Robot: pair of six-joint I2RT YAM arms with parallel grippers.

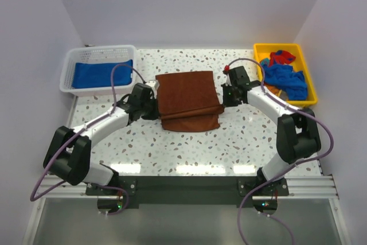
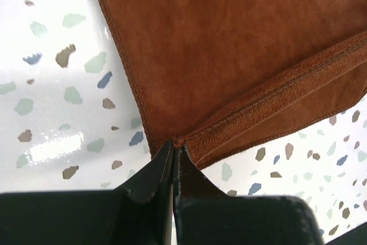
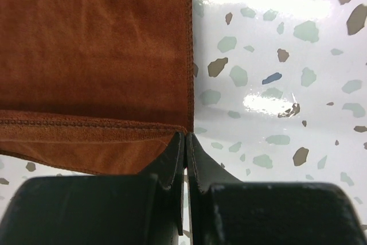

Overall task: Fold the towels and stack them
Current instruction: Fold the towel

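Corner of rust-brown towel (image 2: 229, 44) between closed jaws

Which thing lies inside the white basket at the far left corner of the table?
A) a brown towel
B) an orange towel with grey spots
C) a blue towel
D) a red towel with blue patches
C: in the top view the white basket holds only a blue towel; the brown towel lies outside it, further to the right.

Overhead, plus wrist close-ups of towel (image 1: 189, 98)
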